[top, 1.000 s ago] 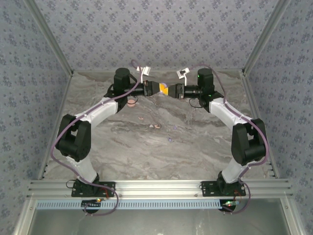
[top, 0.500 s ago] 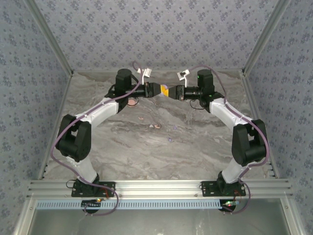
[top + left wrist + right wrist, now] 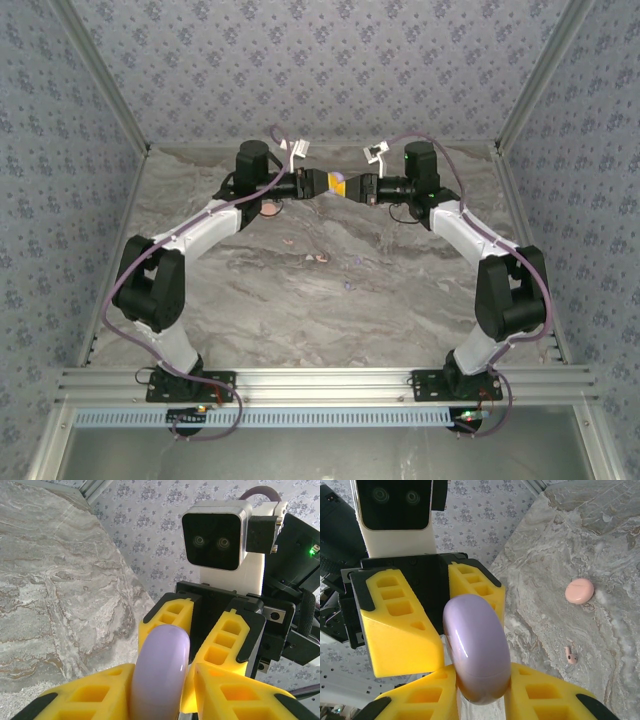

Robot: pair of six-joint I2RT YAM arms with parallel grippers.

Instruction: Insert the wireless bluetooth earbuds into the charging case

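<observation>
Pink earbud (image 3: 570, 656) on marbled table (image 3: 560, 540), floral walls (image 3: 470, 515)

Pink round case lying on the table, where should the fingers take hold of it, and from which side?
Probably by its rim, coming straight down from above. The pink round case lies flat on the marble table, so two opposite edges are exposed, while its smooth domed top gives nothing to pinch. A pink earbud lies apart from it.
</observation>
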